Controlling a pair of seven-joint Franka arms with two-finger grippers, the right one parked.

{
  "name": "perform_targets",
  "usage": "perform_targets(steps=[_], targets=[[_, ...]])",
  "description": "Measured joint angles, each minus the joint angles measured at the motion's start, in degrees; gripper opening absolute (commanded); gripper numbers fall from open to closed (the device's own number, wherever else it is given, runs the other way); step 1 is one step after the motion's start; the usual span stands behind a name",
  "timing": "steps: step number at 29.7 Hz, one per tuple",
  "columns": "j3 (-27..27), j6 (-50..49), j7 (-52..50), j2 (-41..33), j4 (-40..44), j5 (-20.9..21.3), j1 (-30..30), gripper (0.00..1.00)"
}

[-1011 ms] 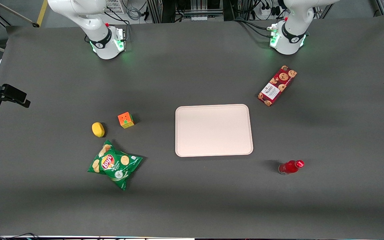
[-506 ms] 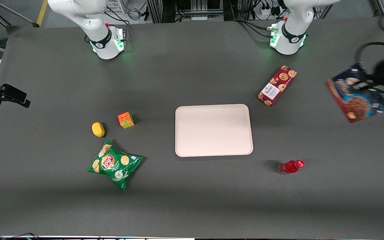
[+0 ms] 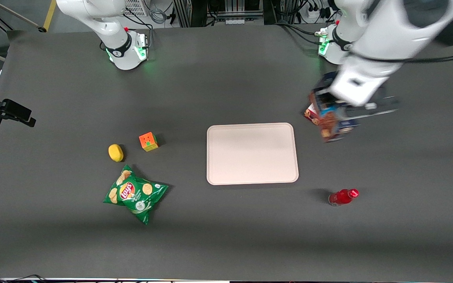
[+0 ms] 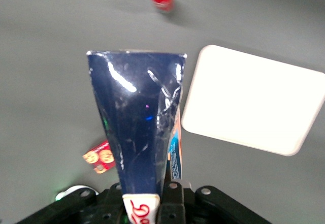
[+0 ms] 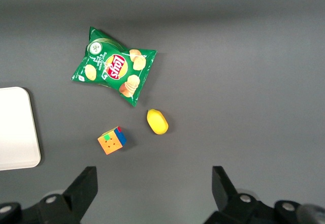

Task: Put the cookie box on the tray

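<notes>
The gripper (image 3: 338,112) grips the cookie box (image 3: 333,122) in the air above the red cookie box (image 3: 311,112), beside the tray (image 3: 252,153); a red bottle (image 3: 342,196) stands nearer the camera.

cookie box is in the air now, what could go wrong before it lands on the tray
The gripper holds the cookie box by one end above the red box, so it may swing, slip, or clip that box if lowered early. It has not reached the tray, so an early release would miss.
</notes>
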Motion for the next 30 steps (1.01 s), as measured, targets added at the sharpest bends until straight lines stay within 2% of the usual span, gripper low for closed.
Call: perform_targets(steps=[10,15,21,22,30], targets=[[-1.9,18.3,-1.7,5.7,-12.2,3.7,-1.4,0.0],[-1.8,21.6,-2.7,9.6,-13.7,5.5,-1.8,0.0],[-1.9,24.4,-5.0,13.9,-13.8,11.1,-3.1,0.0],[-1.9,26.2,-5.9,16.3,-13.8,14.0,-3.6,0.0],[-1.8,28.0,-7.3,19.8,-14.5,18.2,-3.8,0.0]])
